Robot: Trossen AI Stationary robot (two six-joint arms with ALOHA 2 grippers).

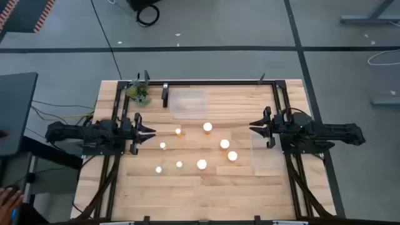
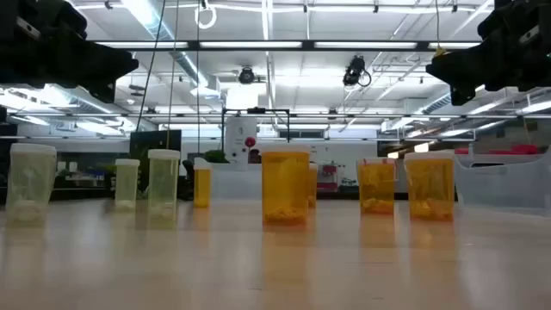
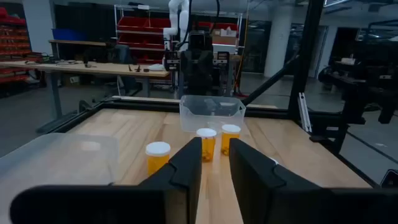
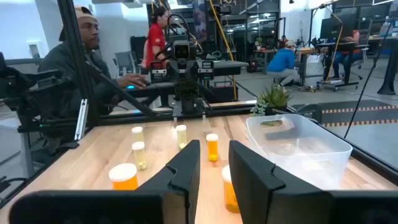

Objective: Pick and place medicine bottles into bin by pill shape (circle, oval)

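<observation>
Eight small amber or clear pill bottles with white caps stand upright on the wooden table [image 1: 206,194], between the two arms. They are loosely spread, from one [image 1: 178,131] near the left gripper to one [image 1: 232,155] near the right bin; several show in the low view [image 2: 285,185]. My left gripper [image 1: 147,132] [image 3: 216,165] hovers at the table's left side, open and empty, pointing right. My right gripper [image 1: 256,129] [image 4: 214,162] hovers at the right side, open and empty, pointing left. Neither touches a bottle.
A clear plastic bin [image 1: 187,104] sits at the table's far side, and a second clear bin [image 1: 269,153] sits at the right, under my right arm. A small green plant [image 1: 139,92] stands at the far left corner. Black frame rails [image 1: 212,82] edge the table. People show beyond it [image 4: 74,56].
</observation>
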